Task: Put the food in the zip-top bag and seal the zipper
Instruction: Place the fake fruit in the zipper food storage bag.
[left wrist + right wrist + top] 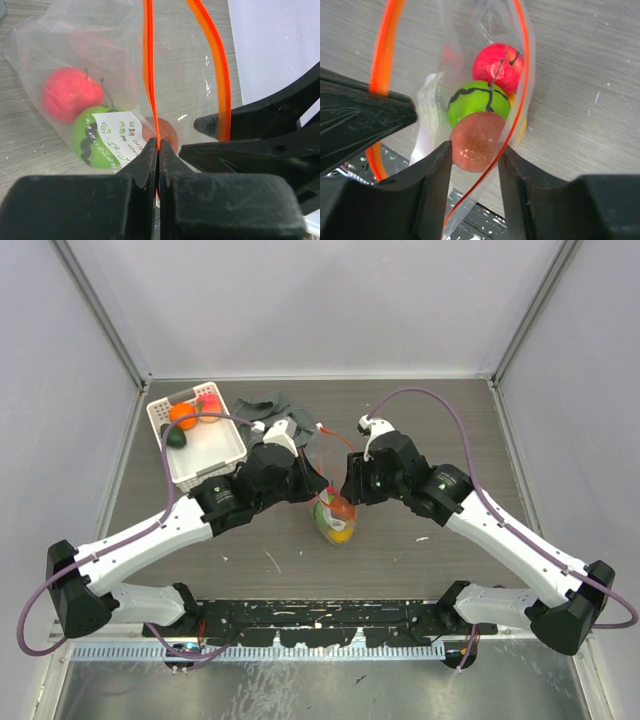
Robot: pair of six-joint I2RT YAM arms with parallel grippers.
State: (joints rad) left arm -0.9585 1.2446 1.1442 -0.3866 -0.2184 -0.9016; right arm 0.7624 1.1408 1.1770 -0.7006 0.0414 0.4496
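Note:
The clear zip-top bag (336, 516) hangs upright over mid-table with its mouth held open. My left gripper (159, 147) is shut on the red-orange zipper (149, 75) at one side of the mouth. My right gripper (475, 148) stands open over the mouth, the other zipper edge crossing its right finger. A brown food piece (475, 141) lies just past its fingertips inside the bag, on top of a bright green one (476, 100) and a red one (496, 62); a yellow one (521, 127) shows behind. In the top view both grippers (305, 480) (352, 486) meet above the bag.
A white lattice basket (215, 475) stands at the back left holding an orange piece (182, 415), a pink one (210, 400) and a dark green one (177, 437). A grey cloth (275, 405) lies behind the left gripper. Walls close in the table's sides and back.

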